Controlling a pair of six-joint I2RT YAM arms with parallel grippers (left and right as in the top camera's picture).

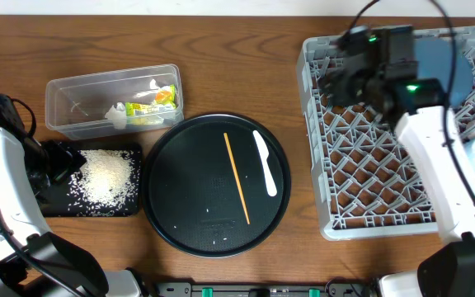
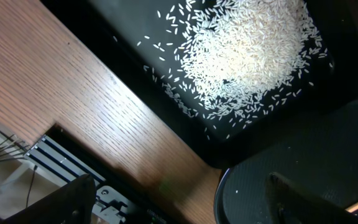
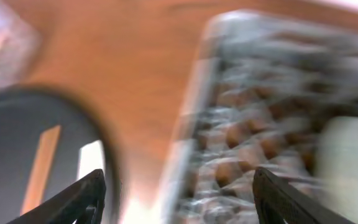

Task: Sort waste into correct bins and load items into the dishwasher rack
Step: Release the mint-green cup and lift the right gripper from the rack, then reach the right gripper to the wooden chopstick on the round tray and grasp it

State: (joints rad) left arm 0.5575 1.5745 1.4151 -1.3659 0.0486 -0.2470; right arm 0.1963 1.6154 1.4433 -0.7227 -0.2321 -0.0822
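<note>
Dark fingers of the left gripper (image 2: 179, 208) frame the bottom of the left wrist view, spread wide with nothing between them. Below them lie the near corner of the shallow black tray (image 2: 120, 37), a strip of the wooden counter (image 2: 61, 93) and the edge of the round black tray (image 2: 328, 162). A heap of white rice (image 2: 247, 50) sits in the shallow tray, with loose grains scattered around it. From overhead, this gripper is at the tray's left end.

The right gripper (image 3: 179, 199) is partly open and holds nothing. Its wrist view is badly blurred, but shows the round tray on one side and the grey dishwasher rack (image 3: 260, 124) on the other. Overhead, the right arm reaches over the rack's far left part, partly hiding a dark-blue bowl (image 1: 445, 64) that sits in the rack's far right area.

The clear tub (image 1: 68, 99) stands just behind the shallow tray and holds the crumpled snack wrapper (image 1: 151, 101) and white scraps (image 1: 118, 118). A thin wooden stick (image 1: 237, 178) and a white utensil (image 1: 265, 162) lie side by side on the round tray, apart from each other.
</note>
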